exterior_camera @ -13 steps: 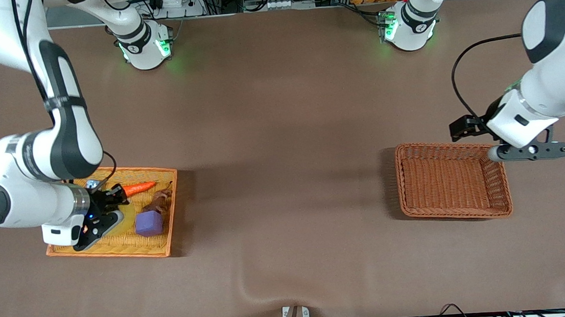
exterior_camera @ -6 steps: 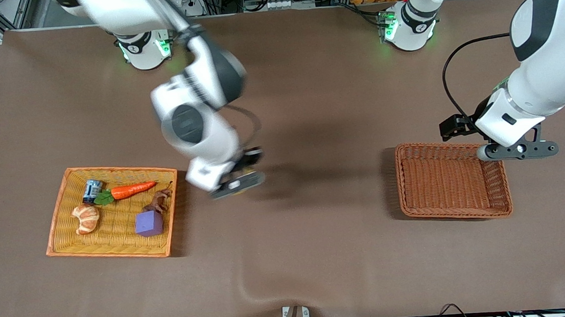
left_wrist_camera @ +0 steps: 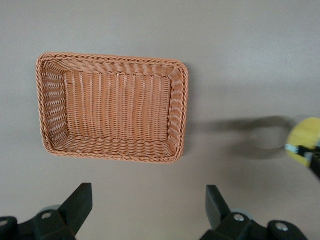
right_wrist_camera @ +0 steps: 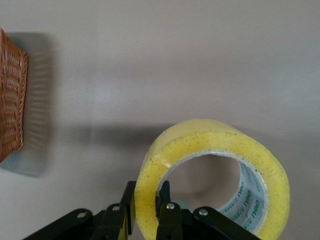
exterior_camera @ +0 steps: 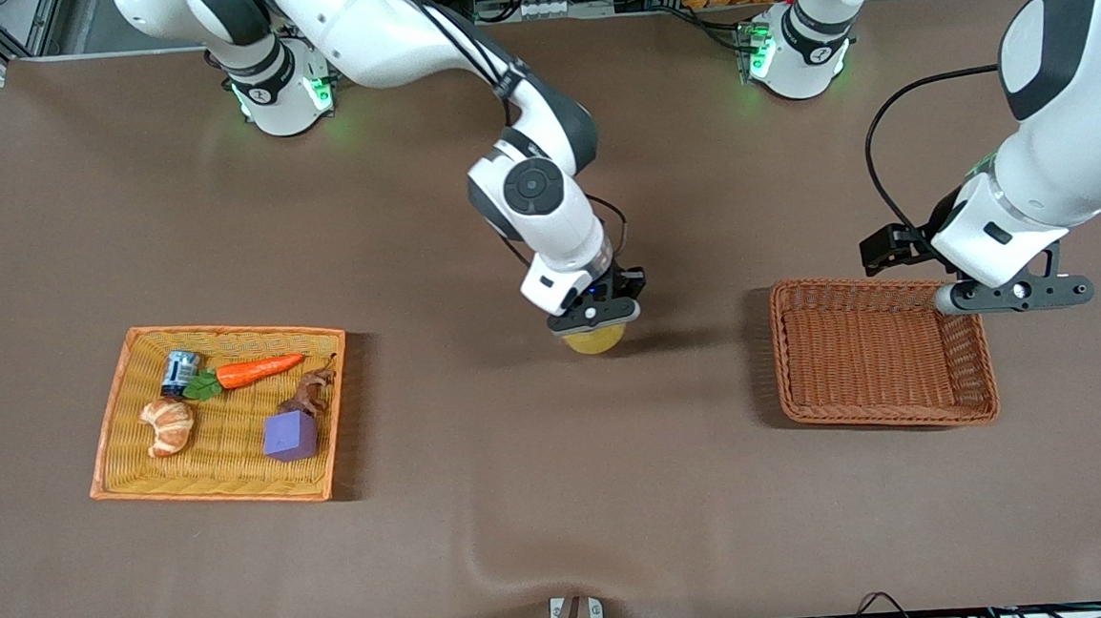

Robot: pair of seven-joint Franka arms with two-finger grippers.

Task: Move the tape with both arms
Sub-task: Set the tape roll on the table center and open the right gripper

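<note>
The tape (exterior_camera: 594,340) is a yellowish roll, held roughly flat over the middle of the table. My right gripper (exterior_camera: 595,314) is shut on it. In the right wrist view the fingers pinch the roll's wall (right_wrist_camera: 200,137), one inside the hollow core and one outside, and my right gripper (right_wrist_camera: 146,200) sits at the roll's edge. My left gripper (exterior_camera: 1018,294) is open and empty over the table beside the brown basket (exterior_camera: 783,352), at the left arm's end. In the left wrist view my left gripper (left_wrist_camera: 147,197) is wide open, with the tape (left_wrist_camera: 306,142) at the picture's edge.
The brown wicker basket (left_wrist_camera: 182,115) holds nothing. An orange tray (exterior_camera: 213,332) at the right arm's end holds a carrot (exterior_camera: 258,369), a croissant (exterior_camera: 168,426), a purple cube (exterior_camera: 291,436), a small can (exterior_camera: 179,370) and a brown figure (exterior_camera: 309,393).
My right arm has carried the tape from the orange tray to over the middle of the table, toward the left arm's end. My left gripper has barely moved.
</note>
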